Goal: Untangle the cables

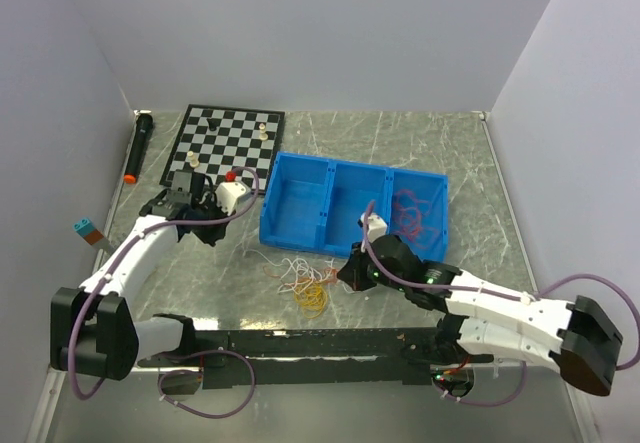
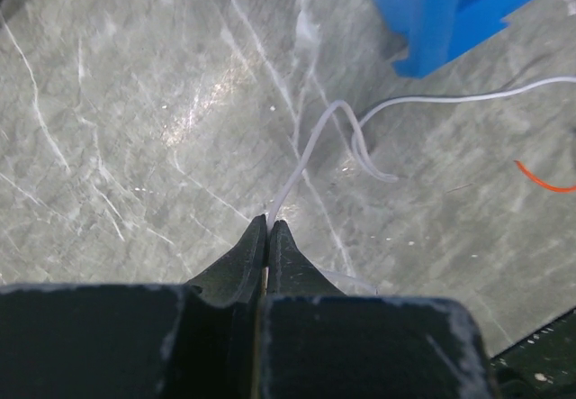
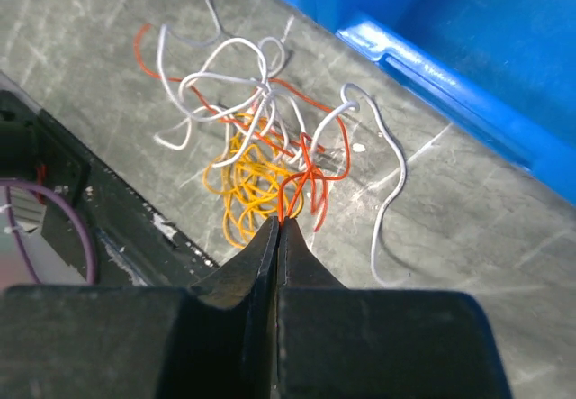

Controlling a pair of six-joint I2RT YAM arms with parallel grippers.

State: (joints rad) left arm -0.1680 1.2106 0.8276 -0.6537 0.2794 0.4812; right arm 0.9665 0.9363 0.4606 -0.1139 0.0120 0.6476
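Red-orange, yellow, white cables (image 3: 256,174): limp, light (snagging easily), best taken at ends; right gripper (image 3: 277,223) is pinching red-orange strand (image 3: 306,176), left gripper (image 2: 267,223) white strand (image 2: 450,99)

Left wrist view: white cable (image 2: 450,99) & blue bin (image 2: 441,12) cut off at edges.

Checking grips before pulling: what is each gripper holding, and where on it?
Left gripper pinches a white cable on a loose strand; right gripper pinches the red-orange cable at a bunched loop.
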